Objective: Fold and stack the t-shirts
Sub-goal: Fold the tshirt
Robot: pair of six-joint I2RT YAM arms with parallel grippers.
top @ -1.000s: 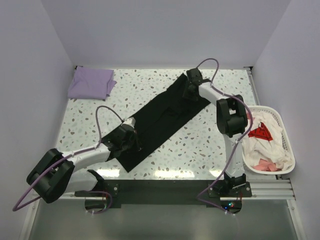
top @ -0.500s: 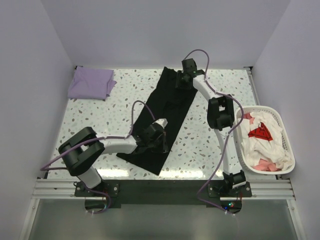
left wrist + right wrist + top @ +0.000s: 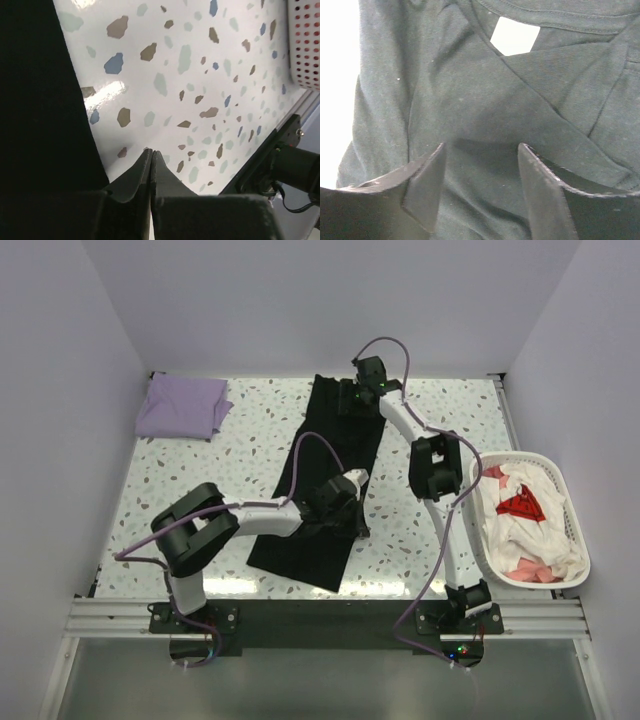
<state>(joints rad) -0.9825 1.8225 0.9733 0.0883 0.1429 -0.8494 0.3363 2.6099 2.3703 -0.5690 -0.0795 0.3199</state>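
Lavender first: the folded lavender t-shirt (image 3: 183,406) sits untouched at the table's (image 3: 250,440) ten o'clock corner, well apart from the action. Now watch the middle. The black t-shirt (image 3: 335,445) was lying slantwise a second ago, collar towards one o'clock and hem towards seven. It has swung round, and now runs nearly straight from twelve to six down the centre.

Your left gripper (image 3: 360,532) did the hauling. It sits at the shirt's right edge near five o'clock, fingers pressed tight together. From its wrist you see the tips meeting over bare terrazzo, with black cloth just beside them. You cannot tell whether a fold is pinched further back.

Up at twelve, your right gripper (image 3: 345,400) has just let go. Its fingers stand apart above the collar, the white neck label (image 3: 515,36) showing beyond them, nothing between.

So the long fold looks squared up, ready to be halved, then stacked. The white basket (image 3: 548,458) waits at three o'clock.
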